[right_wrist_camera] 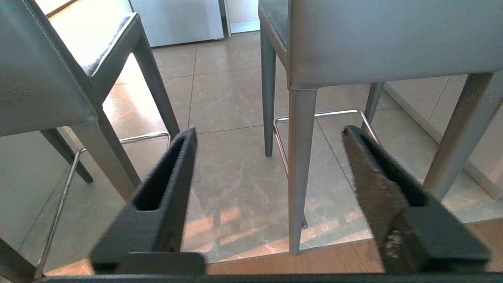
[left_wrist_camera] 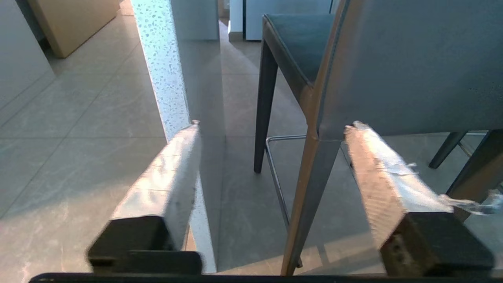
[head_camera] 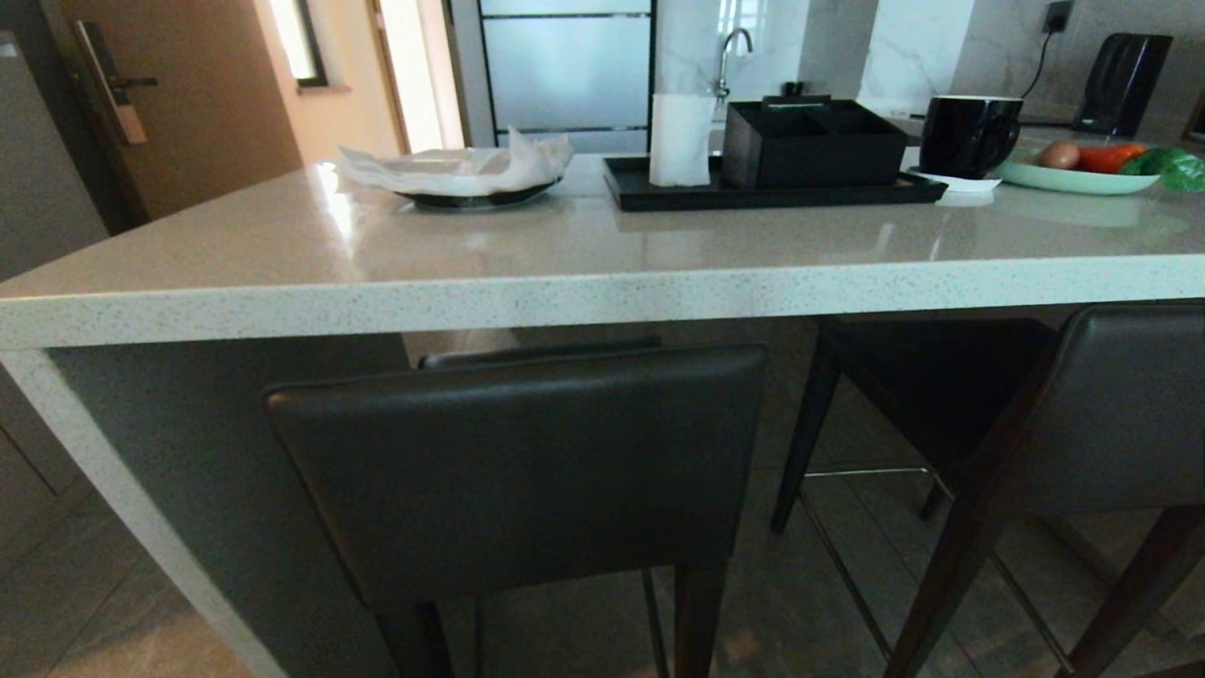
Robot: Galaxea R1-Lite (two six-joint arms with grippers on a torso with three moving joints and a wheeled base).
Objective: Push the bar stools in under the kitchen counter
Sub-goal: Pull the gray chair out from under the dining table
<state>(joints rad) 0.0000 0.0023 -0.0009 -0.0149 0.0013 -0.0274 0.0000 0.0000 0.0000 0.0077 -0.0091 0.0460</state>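
Two dark leather bar stools stand at the pale speckled kitchen counter [head_camera: 377,273]. The left stool's backrest [head_camera: 527,471] sits just in front of the counter edge. The right stool [head_camera: 1120,405] is turned at an angle, its seat under the slab. Neither arm shows in the head view. My left gripper [left_wrist_camera: 274,126] hangs open and empty, low behind the left stool's backrest [left_wrist_camera: 412,67], beside the counter's side panel [left_wrist_camera: 161,70]. My right gripper [right_wrist_camera: 269,131] is open too, holding nothing, behind the right stool's rear leg [right_wrist_camera: 300,165], with the other stool [right_wrist_camera: 35,78] off to one side.
The counter holds a plate of crumpled paper [head_camera: 461,174], a black tray [head_camera: 659,196] with a box and a white roll, a black mug [head_camera: 968,135] and a plate of vegetables [head_camera: 1083,174]. A wooden door [head_camera: 188,94] is at far left. The floor is tiled.
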